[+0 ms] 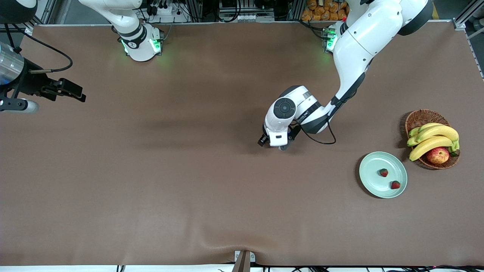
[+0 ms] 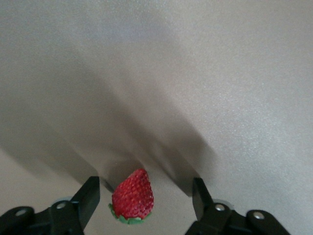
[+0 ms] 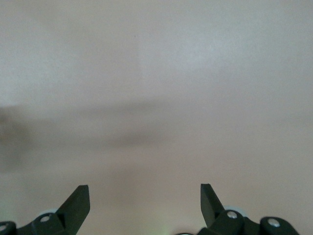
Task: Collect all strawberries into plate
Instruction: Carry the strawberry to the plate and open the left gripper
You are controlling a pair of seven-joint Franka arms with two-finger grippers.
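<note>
Now the left gripper (image 2: 145, 200) straddles the third strawberry (image 2: 133, 198), released; next it must clench and carry it to the plate (image 1: 368, 177). Right gripper (image 3: 145, 203) waits, released.

I'm working a robotics lab bench: a brown-covered table (image 1: 151, 170) edged by aluminium framing (image 1: 463, 19). Just above the table's top edge sit power strips and cabling (image 1: 166, 9), beside two bolted-down arm bases (image 1: 141, 45).

You see a brown-covered worktop (image 1: 151, 170), evenly lit, with metal framing (image 1: 463, 17) and cables (image 1: 242, 15) along its top edge.
</note>
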